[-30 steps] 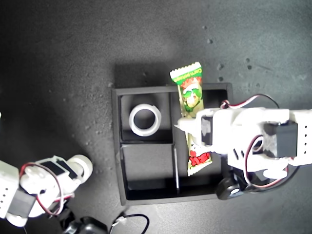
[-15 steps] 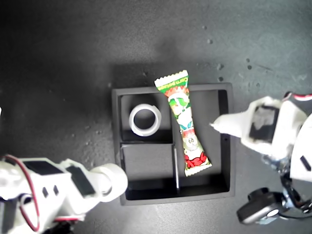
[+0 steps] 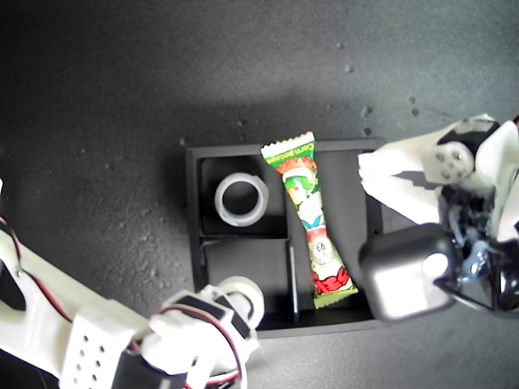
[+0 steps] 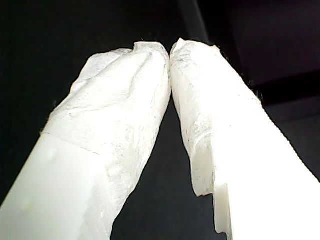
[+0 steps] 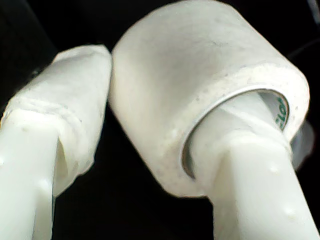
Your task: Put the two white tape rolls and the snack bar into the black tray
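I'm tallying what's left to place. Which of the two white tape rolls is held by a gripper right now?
The tape roll with the greenish-grey inner rim, clamped in my second gripper. The plain white tape roll already lies in a small compartment of the black tray.

The tray is black on a dark grey speckled counter. My snack bar shows green, white and red cartoon print. One tape roll is plain white; the other tape roll has a greenish-grey inner rim.
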Motion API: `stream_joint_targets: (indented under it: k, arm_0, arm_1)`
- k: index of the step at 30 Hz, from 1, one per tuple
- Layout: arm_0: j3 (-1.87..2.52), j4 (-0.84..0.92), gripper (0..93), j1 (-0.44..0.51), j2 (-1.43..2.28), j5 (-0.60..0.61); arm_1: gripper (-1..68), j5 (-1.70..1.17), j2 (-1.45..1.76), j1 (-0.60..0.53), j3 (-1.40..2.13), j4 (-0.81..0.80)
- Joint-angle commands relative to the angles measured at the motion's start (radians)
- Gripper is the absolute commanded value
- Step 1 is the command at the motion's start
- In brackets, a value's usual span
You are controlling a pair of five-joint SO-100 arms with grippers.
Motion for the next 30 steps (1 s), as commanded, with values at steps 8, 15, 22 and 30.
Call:
stream_joint_targets:
  k: [8,15,22,30]
  arm_0:
    - [0.067,0.018,17.7,0.014,0.17,-0.002]
    - [0.351,0.018,1.3,-0.025,0.407,-0.066]
    - [0.844,-0.012,0.1,-0.15,0.844,-0.126]
    - [1.43,-0.221,0.1,-0.295,1.425,-0.1]
  arm_1:
    - [-0.5,-0.014,0.035,0.014,-0.035,0.008]
    - [-0.5,-0.009,0.057,0.025,-0.035,0.008]
    - [-0.5,0.035,0.144,0.08,-0.031,0.008]
    - [-0.6,0.147,0.462,0.112,0.367,0.006]
